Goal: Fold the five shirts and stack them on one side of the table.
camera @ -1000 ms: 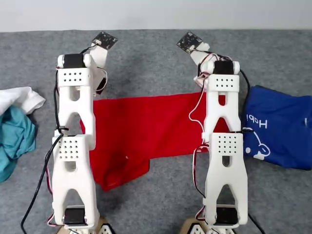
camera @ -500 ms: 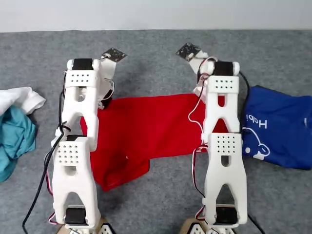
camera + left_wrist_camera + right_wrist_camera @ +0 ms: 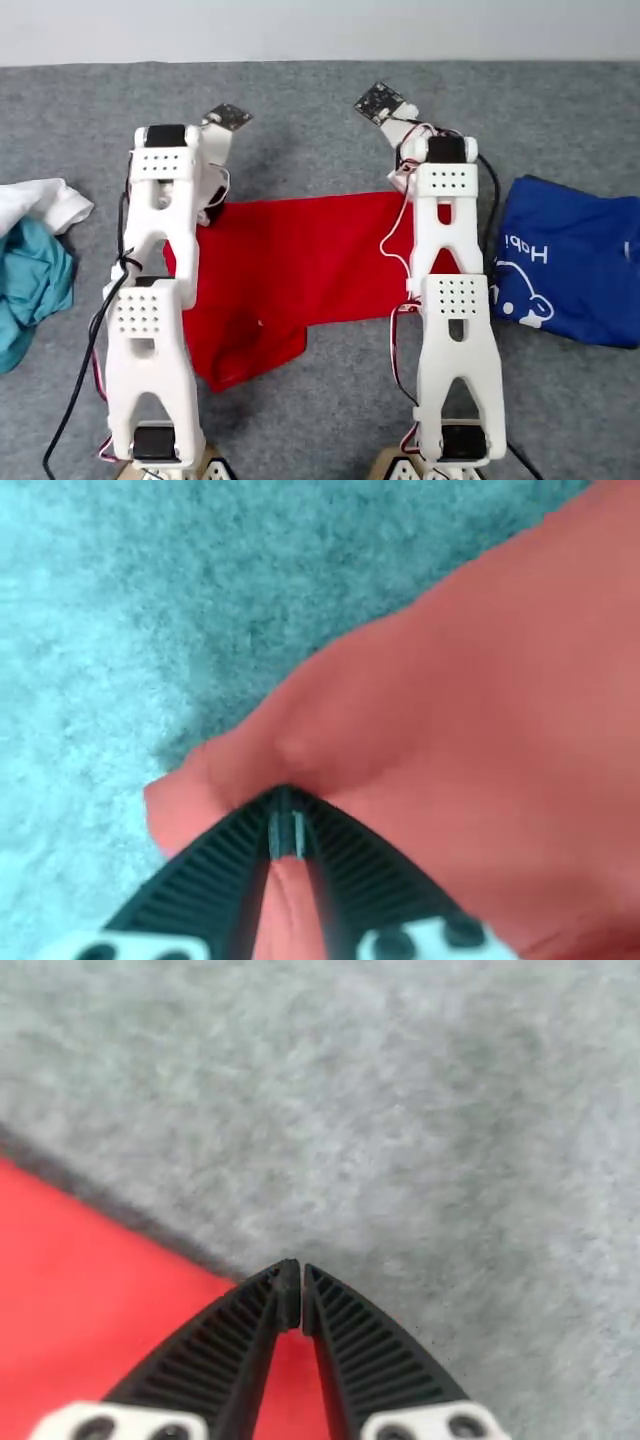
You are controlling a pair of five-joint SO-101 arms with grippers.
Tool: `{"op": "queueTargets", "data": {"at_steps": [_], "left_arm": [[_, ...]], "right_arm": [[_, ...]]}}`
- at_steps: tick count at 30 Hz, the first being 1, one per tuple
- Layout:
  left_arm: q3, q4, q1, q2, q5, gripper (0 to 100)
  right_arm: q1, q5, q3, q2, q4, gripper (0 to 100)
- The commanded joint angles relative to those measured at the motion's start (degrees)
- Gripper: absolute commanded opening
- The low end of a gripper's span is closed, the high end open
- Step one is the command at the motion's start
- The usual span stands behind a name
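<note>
Grey worktop (image 3: pixel 300 100) is carrying the red shirt (image 3: pixel 300 260) flat between your arms — your left pincer (image 3: pixel 285 830) is pinching one far corner tight, your right pincer (image 3: pixel 295 1300) is sitting closed right at the hem edge, so that thin bite is risking a slip mid-fold.

In the high view, the left arm (image 3: pixel 155 300) covers the left end of the red shirt (image 3: pixel 290 260), and the right arm (image 3: pixel 455 300) covers its right end. The blue shirt (image 3: pixel 570 270) is cut off by the right edge of the frame. The teal shirt (image 3: pixel 35 285) and the white shirt (image 3: pixel 40 200) are cut off by the left edge.
</note>
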Motion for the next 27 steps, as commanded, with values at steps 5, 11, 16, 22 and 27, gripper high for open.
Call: {"op": "queueTargets", "data": {"at_steps": [5, 11, 16, 22, 27], "left_arm": [[0.6, 3.2, -0.4, -13.6, 2.8, 0], [7.0, 3.2, -1.4, -19.0, 4.3, 0], [13.4, 3.1, -1.4, -22.0, 4.3, 0], [15.3, 3.1, -1.4, -23.5, 4.4, 0], [15.3, 3.1, -1.4, -23.2, 5.8, 0]], "right_arm": [[-0.4, -7.9, -2.9, -9.6, 10.3, 2.4], [3.6, -18.8, -2.4, -9.8, 13.9, 2.7], [5.1, -26.0, -2.5, -8.4, 14.3, 11.0], [7.4, -31.3, -2.5, -7.4, 13.8, 14.6], [8.9, -33.6, -2.5, -5.9, 14.9, 14.7]]}}
